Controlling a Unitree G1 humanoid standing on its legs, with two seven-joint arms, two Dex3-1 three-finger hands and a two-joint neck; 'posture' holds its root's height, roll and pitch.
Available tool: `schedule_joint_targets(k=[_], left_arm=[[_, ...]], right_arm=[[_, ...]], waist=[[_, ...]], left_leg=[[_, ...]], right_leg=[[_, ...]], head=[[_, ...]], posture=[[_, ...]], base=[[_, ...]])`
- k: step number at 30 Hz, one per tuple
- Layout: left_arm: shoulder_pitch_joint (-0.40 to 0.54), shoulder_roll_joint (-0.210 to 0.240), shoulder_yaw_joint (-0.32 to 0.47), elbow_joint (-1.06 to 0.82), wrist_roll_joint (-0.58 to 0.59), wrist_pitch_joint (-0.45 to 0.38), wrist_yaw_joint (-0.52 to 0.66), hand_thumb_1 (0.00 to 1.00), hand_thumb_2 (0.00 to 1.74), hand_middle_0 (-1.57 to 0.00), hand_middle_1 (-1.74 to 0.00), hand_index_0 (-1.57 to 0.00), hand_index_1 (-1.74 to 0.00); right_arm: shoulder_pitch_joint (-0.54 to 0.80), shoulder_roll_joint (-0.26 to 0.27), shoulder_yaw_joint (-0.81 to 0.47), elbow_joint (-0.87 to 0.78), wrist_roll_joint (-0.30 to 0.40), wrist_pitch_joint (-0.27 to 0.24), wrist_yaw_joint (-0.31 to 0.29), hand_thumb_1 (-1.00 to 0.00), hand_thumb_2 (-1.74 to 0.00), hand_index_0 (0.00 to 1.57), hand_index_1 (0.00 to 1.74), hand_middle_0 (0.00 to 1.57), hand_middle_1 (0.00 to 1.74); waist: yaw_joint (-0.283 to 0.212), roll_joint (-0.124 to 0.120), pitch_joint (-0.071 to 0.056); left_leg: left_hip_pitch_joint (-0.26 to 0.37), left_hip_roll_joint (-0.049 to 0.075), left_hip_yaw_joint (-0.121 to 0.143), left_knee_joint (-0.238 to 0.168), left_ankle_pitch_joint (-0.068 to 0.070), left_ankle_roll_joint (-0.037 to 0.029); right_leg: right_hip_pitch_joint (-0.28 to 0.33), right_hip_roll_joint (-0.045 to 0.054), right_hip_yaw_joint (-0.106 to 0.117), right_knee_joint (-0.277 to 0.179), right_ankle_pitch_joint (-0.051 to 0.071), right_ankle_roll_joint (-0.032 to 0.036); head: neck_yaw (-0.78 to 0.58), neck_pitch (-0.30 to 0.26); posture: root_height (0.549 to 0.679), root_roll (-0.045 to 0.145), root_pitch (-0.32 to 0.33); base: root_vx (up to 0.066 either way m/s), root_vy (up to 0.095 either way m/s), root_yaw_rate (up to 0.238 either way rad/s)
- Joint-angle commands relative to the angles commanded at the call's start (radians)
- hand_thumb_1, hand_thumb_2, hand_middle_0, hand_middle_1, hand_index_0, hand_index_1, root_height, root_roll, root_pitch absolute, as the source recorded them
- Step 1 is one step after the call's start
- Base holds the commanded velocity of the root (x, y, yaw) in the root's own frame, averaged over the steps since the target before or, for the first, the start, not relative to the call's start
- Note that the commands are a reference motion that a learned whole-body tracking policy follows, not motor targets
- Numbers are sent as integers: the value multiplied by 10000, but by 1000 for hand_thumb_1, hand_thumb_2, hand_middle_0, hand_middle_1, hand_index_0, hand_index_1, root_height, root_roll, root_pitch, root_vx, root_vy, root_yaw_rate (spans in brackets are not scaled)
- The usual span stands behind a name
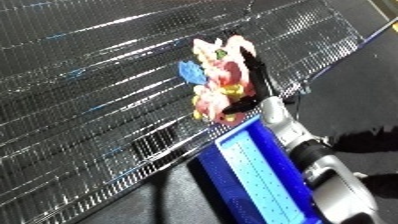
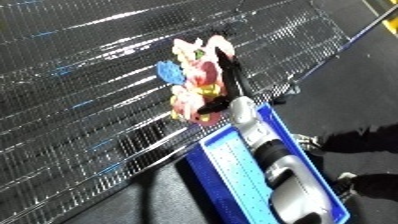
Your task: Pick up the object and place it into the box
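Observation:
A pink, red and white plush toy with a blue part lies on the shiny wire-mesh table, near its edge. My right hand is open at the toy, with black fingers along its right side and the thumb under its lower end. The white and silver right forearm reaches in from the lower right, above the blue bin. The bin stands on the floor against the table's edge, and the toy is just beyond its far end. My left hand shows in neither view.
The mesh table fills the upper left of the tilted view, and its edge runs diagonally down to the lower left. Dark floor lies to the right, with a yellow line at the top right corner.

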Motion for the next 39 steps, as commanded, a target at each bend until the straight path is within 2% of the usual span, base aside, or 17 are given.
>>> schedule_joint_targets(k=[12, 22, 32, 39], left_arm=[[202, 106, 101, -37, -71, -3, -41, 1000, 1740, -1570, -1740, -1570, -1740], [382, 124, 256, -66, -27, 52, -59, 1000, 1740, -1570, -1740, -1570, -1740], [409, 130, 291, -90, -58, 22, -70, 1000, 1740, -1570, -1740, -1570, -1740], [401, 136, 320, -42, -46, 2, -36, 1000, 1740, -1570, -1740, -1570, -1740]], right_arm=[[-881, 619, 1125, 1436, -409, -86, 461, 0, 0, 0, 0, 0, 0], [-666, 644, 1059, 1735, 11, -130, 739, -500, -870, 785, 870, 785, 870], [-427, 761, 979, 1382, -154, -202, 644, -1000, -1740, 1570, 1740, 1570, 1740], [-598, 764, 960, 1252, -84, -247, 471, -1000, -1740, 1570, 1740, 1570, 1740]], waist=[[177, 97, 22], [217, 91, 38], [228, 0, 38], [202, -33, 38]], left_leg=[[-120, 30, -102, 28, 33, -24], [-256, 22, -156, 90, 41, -20], [-326, 81, -158, 160, 18, -37], [-345, 108, -142, 181, 22, -45]], right_leg=[[-30, -1, -52, 9, 0, -11], [-111, -14, -79, 61, 14, -13], [-163, 10, -89, 93, -3, -16], [-210, 22, -84, 129, -6, -17]], head=[[101, 380], [43, 325], [-13, 371], [-13, 437]], posture=[[650, 95, 9], [650, 94, 17], [649, 94, 18], [649, 94, 17]], base=[[16, -11, 30], [14, -6, 24], [2, -3, -5], [4, -2, -13]])
